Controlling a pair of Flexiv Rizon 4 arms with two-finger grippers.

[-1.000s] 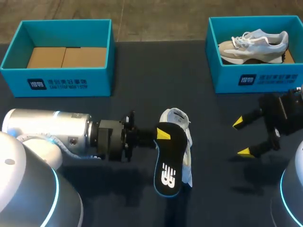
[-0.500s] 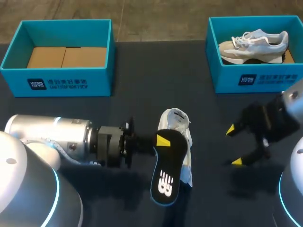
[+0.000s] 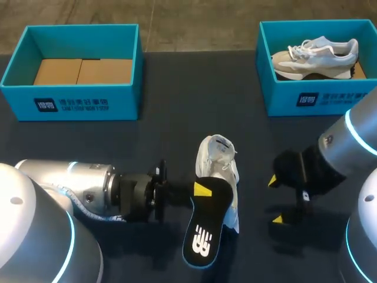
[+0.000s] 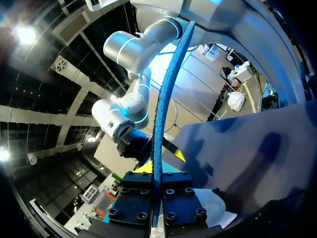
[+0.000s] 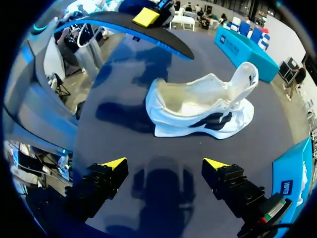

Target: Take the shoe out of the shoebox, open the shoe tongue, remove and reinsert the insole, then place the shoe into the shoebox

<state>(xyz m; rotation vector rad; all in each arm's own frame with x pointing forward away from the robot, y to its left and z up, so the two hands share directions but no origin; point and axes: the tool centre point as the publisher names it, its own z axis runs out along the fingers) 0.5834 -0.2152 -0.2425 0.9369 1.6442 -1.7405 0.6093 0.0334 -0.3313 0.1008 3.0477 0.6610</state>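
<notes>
A white shoe lies on the dark table, its tongue pulled open and its inside bare. My left gripper is shut on one end of the black insole, holding it up in front of the shoe. In the left wrist view the insole runs edge-on out from between the fingers of the gripper. My right gripper stands open to the right of the shoe. In its own view the right gripper faces the shoe's side, with the insole beyond it.
A blue shoebox with a cardboard floor sits at the back left. Another blue shoebox at the back right holds a second white shoe. Bare dark table lies between the boxes.
My right arm has moved left and nearer the front edge, closing in on the shoe, still open. The left gripper has carried the insole slightly toward the table's front edge.
</notes>
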